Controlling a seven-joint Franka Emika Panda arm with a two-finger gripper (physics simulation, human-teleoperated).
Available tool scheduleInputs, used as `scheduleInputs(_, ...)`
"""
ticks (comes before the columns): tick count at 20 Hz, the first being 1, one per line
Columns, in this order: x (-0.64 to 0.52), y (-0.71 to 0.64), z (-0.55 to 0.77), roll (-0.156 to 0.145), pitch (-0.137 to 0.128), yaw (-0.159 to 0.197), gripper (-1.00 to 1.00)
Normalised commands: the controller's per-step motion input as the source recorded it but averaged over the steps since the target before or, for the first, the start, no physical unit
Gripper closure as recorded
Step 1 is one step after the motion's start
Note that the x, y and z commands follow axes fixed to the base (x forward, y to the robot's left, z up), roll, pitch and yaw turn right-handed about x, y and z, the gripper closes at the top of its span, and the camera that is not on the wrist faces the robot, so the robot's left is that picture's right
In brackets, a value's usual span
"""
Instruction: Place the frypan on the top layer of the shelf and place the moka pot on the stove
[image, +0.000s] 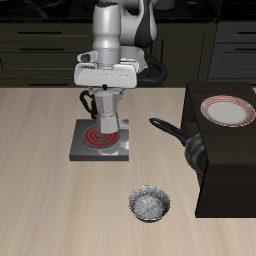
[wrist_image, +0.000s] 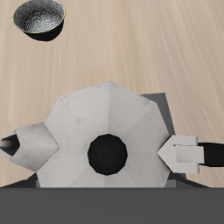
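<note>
The silver moka pot (image: 104, 108) hangs upright in my gripper (image: 103, 92), right over the red burner ring of the grey stove (image: 82, 150). I cannot tell whether its base touches the burner. The gripper is shut on the pot's upper part. The wrist view looks straight down on the moka pot (wrist_image: 107, 131), with its black handle and its spout out to either side, and a strip of the stove (wrist_image: 161, 103) shows behind it. The black frypan (image: 192, 150) sits low against the side of the dark shelf (image: 228, 175), its handle pointing toward the stove.
A white plate with a red rim (image: 225, 112) lies on the shelf's top. A small shiny metal bowl (image: 150, 204) stands on the table nearer the front edge and also shows in the wrist view as the metal bowl (wrist_image: 39, 17).
</note>
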Motion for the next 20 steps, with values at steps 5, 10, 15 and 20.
scheduleInputs(5,0.07,0.05,-0.1,0.004,-0.012,0.028,1.0)
scheduleInputs(10,0.1,-0.01,0.0,-0.007,-0.015,0.009,1.0)
scheduleInputs(15,0.04,-0.04,0.0,-0.01,-0.022,0.013,1.0)
scheduleInputs(20,0.09,-0.01,-0.14,0.0,0.002,0.014,1.0)
